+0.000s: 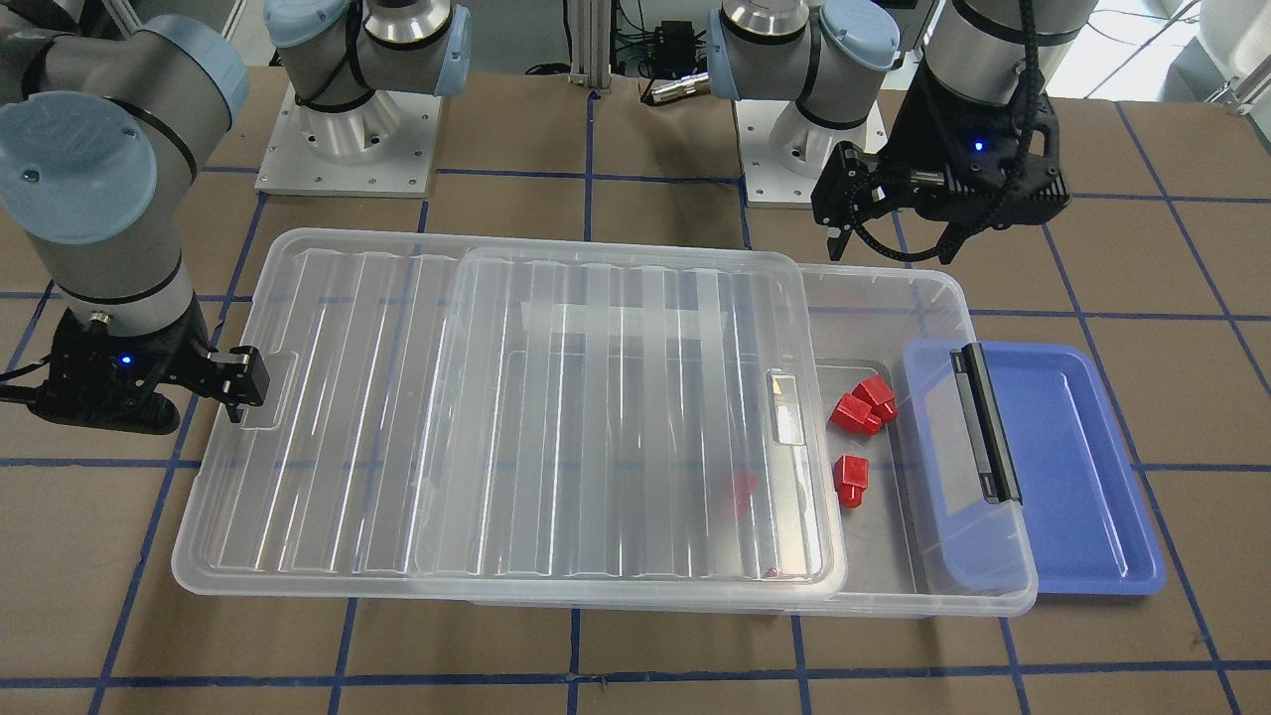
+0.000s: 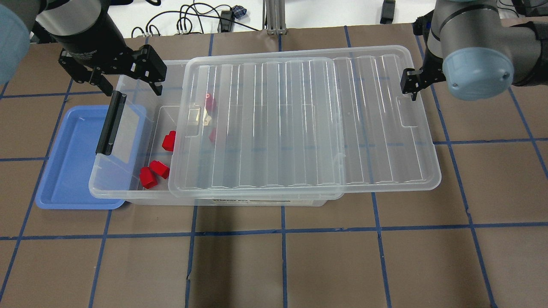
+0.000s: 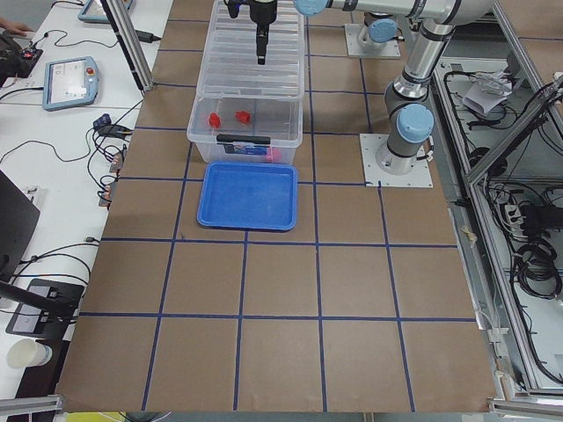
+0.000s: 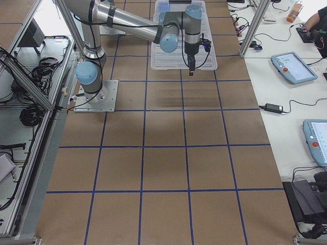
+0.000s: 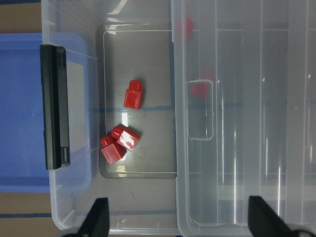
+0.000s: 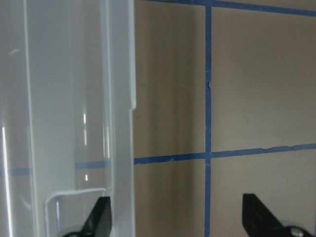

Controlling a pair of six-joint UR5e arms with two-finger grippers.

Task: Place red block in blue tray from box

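The box (image 2: 128,194) is a clear bin whose ridged lid (image 2: 299,124) is slid toward my right, so its left end is uncovered. Three red blocks lie there: one single (image 5: 133,94) and a touching pair (image 5: 119,143), also seen in the front view (image 1: 862,405). More red blocks show blurred under the lid (image 2: 209,100). The blue tray (image 2: 68,158) lies partly beneath the box's latch end (image 2: 111,124). My left gripper (image 2: 130,85) is open and empty above the box's far left corner. My right gripper (image 2: 411,85) is open and straddles the lid's right edge.
The table is brown with blue tape grid lines. The arm bases (image 1: 348,139) stand behind the box. The black latch bar (image 1: 986,422) rises between the blocks and the tray. Tablets and cables lie on side benches (image 3: 70,79).
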